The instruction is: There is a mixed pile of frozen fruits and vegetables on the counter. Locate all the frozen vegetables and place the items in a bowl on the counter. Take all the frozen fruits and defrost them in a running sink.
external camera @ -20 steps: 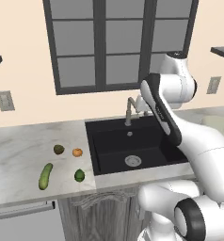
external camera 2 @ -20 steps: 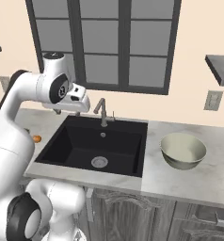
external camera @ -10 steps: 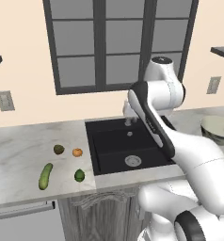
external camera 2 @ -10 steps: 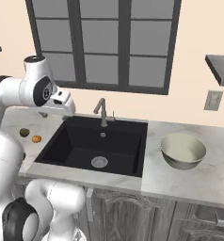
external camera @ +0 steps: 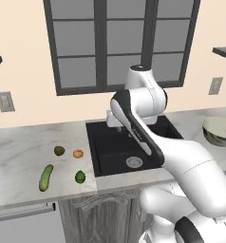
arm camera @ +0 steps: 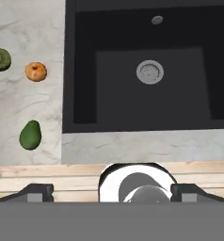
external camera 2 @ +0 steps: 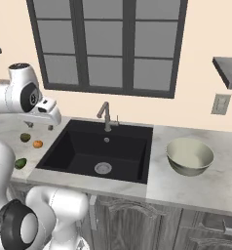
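Note:
My gripper [external camera 2: 40, 126] hangs open and empty, high over the left part of the sink [external camera 2: 101, 151]. In the hand view its dark fingertips [arm camera: 37, 191] stand far apart. On the counter [external camera: 20, 156] left of the sink lie the long green cucumber [external camera: 46, 177], the shiny dark green piece [external camera: 80, 177] [arm camera: 30, 135], the orange ball [external camera: 78, 153] [arm camera: 36, 71] and the olive-brown ball [external camera: 59, 150] [arm camera: 0, 59]. The pale bowl [external camera 2: 189, 155] stands empty to the right of the sink. The sink's drain [arm camera: 150, 72] lies bare.
A grey gooseneck faucet [external camera 2: 106, 115] rises behind the basin; I see no water running. A dark-framed window fills the wall behind. A dark shelf [external camera 2: 227, 71] juts out at the upper right. My own white arm hides part of the basin in the left base view.
The arm has swung left above the sink toward the pile side, dropping a little. The jaws are still open. The items and bowl have not moved.

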